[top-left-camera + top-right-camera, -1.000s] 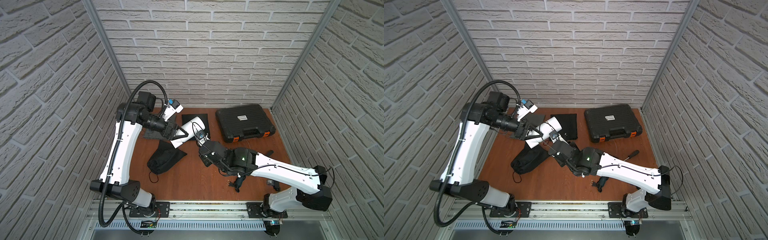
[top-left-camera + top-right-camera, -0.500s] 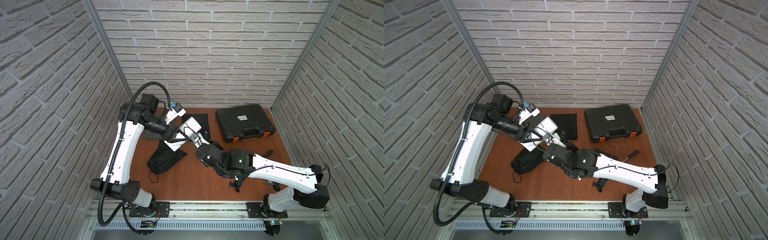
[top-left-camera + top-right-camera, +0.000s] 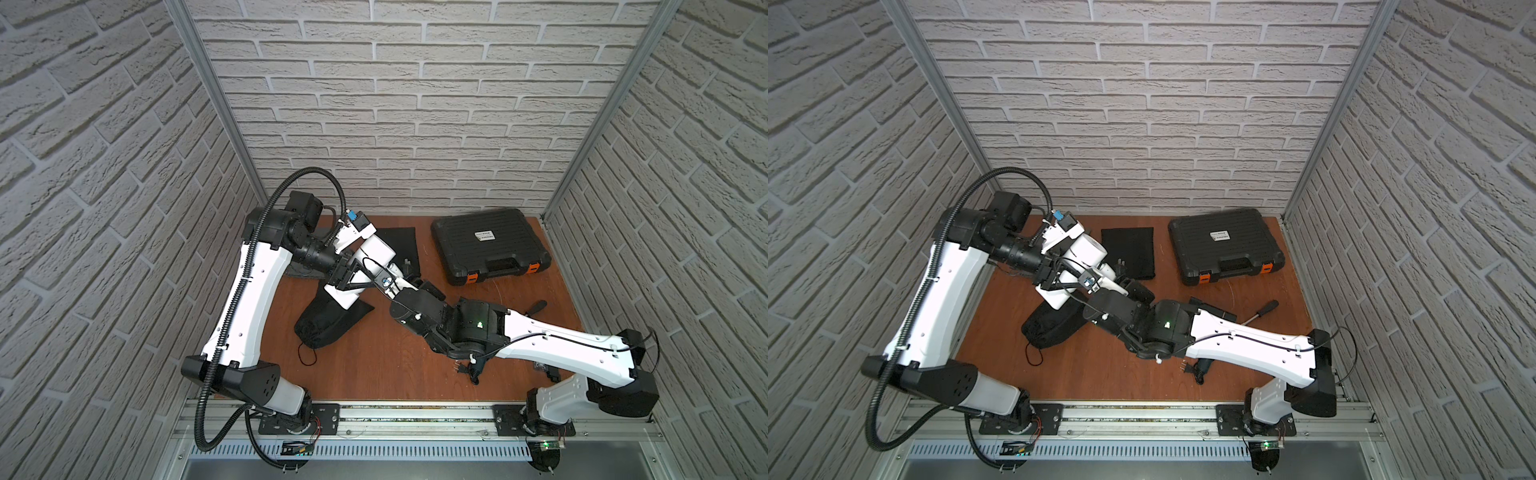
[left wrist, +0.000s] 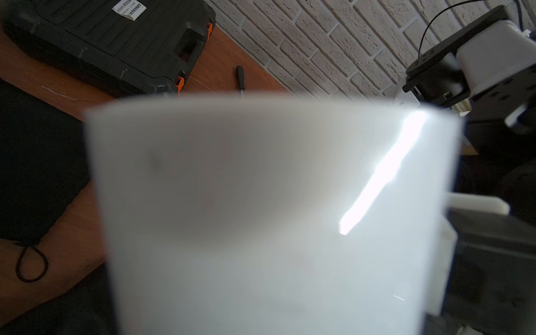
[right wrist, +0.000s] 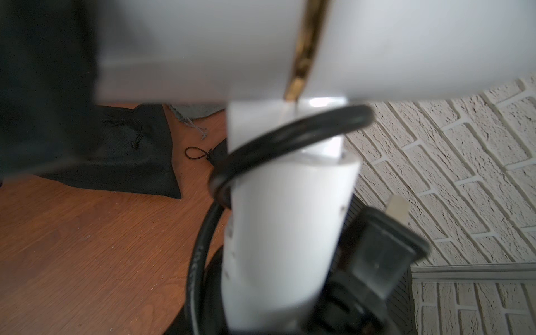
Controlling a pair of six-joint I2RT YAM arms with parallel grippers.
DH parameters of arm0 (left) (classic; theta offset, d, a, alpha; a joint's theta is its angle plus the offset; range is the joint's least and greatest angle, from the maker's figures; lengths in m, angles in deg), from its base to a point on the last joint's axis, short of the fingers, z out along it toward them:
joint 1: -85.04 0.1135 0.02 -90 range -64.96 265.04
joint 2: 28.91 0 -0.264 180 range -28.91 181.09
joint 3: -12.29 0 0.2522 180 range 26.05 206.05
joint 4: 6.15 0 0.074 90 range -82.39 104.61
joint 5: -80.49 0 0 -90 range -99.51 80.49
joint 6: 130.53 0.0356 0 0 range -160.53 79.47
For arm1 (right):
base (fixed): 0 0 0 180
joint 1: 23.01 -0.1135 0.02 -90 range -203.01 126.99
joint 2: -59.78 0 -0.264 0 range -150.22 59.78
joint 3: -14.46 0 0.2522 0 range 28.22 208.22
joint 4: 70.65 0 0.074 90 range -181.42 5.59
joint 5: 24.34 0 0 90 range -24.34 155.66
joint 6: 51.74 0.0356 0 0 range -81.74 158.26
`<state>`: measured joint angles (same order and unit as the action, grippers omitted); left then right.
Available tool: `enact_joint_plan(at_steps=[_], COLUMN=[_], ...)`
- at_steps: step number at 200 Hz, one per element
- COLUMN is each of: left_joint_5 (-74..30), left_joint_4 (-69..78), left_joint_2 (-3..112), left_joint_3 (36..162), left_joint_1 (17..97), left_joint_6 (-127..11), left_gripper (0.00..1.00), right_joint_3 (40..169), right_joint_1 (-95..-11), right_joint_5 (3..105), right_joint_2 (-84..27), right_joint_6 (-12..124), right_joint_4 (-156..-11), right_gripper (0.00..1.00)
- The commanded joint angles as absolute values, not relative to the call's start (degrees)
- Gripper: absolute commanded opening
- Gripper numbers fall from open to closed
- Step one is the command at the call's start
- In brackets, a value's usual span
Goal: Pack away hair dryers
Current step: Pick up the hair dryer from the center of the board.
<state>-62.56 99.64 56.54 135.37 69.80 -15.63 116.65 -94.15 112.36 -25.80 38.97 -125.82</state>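
white plastic hair dryer point(image 3: 376, 251), likely light, rigid and slick, hangs over the black pouch point(image 3: 328, 322); the right gripper point(image 3: 398, 277) is clamped on its cord-wrapped handle, the surest hold, while the left gripper point(image 3: 348, 277) straddles the smooth barrel, grip unconfirmed.

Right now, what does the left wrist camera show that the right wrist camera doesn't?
Only the left wrist view: the black hard case with orange latches, a screwdriver on the table near it, and the barrel of the white hair dryer filling the frame. Only the right wrist view: the dryer's handle with the black cord looped round it, and the plug. Both: the dryer close up and blurred, the wooden table, the brick wall.
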Motion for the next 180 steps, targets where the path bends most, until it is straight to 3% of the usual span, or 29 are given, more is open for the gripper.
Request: enact_joint_plan(at_steps=[1,20,138,180], left_joint_5=[-63.62,-63.92,-58.42,-58.49], left_joint_4=[104.62,103.6,87.36,97.73], left_joint_2=[55.86,55.04,52.4,54.37], left_joint_3=[134.64,133.63,129.63,137.55], left_joint_1=[68.9,68.91,69.52,69.51], left_joint_6=[-14.66,-15.1,-27.46,-18.97], left_gripper=[0.27,0.0,0.0,0.0], right_joint_3=[117.11,116.06,116.46,119.42], right_joint_1=[-94.82,-94.74,-94.6,-94.24], right_joint_5=[116.7,116.32,82.64,85.13], right_joint_2=[-21.85,-20.3,-18.75,-18.79], right_joint_6=[42.34,44.81,59.76,61.68], right_joint_4=[-113.4,-112.43,-97.97,-109.06], right_gripper=[0.03,0.03,0.03,0.24])
